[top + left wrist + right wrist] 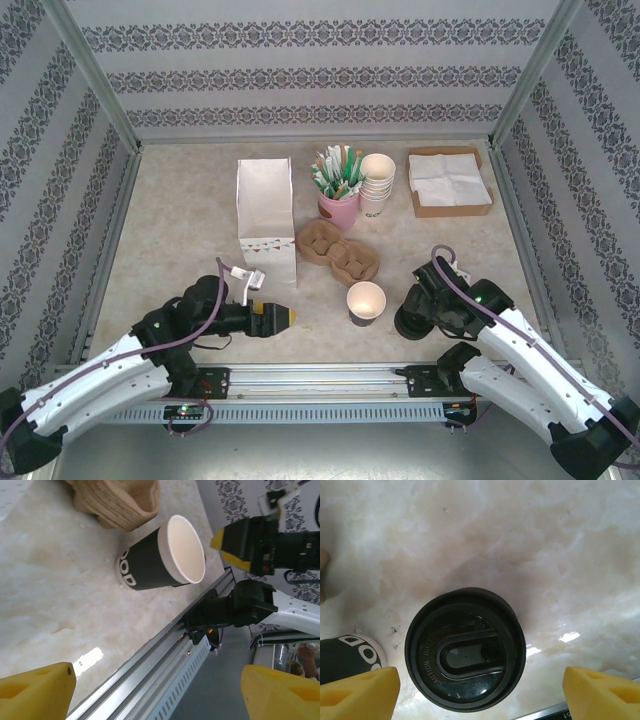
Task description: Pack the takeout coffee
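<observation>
While the left gripper (pixel 157 692) gapes empty just short of the dark paper coffee cup (pixel 366 302) standing lidless at front centre, the right gripper (pixel 481 692) hangs wide, gripping nothing, over the black plastic sip lid (pixel 465 647) lying flat beside that cup. Closing off-centre could skid the lid away, and the right fingertips are cropped, but they are well above the table.

Marble table (pixel 170 230): bag (pixel 265 222) left of centre, carrier (pixel 338 252) centre, mug (pixel 339 207), cup stack (pixel 377 185) and napkin box (pixel 450 182) along the top, cup (pixel 366 302) below centre, lid (pixel 465 655) beside it.
</observation>
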Tool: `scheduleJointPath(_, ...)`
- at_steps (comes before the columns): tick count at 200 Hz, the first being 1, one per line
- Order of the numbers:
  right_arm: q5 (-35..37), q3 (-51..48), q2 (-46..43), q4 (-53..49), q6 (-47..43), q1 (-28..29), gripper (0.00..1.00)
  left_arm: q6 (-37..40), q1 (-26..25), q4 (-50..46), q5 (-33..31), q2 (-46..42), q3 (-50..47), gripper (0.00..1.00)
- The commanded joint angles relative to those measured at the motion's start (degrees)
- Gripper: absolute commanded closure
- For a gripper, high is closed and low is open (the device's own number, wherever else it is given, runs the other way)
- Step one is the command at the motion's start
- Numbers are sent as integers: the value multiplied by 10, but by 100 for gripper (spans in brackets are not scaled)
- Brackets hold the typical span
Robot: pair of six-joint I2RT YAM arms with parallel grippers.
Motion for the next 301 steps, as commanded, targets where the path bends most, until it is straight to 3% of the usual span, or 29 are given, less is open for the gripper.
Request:
scheduleJointPath(1, -25, -20, -1, 28, -6, -4, 16, -43, -28, 116, -54, 25, -20, 13)
scheduleJointPath(42, -26, -35, 8, 46, -11, -6, 19, -53, -46, 144, -113, 38, -30, 12)
scheduleJointPath(89, -38, -46, 21, 71, -15, -6, 18, -70, -52, 200, -132, 65, -46, 10)
scheduleJointPath(269, -40, -65, 42, 94, -29, -6, 20, -81, -56, 260, -135, 142, -42, 8)
scheduleJointPath(301, -40, -66, 40, 94, -30, -6, 24, -82, -59, 269, -134, 156, -40, 8)
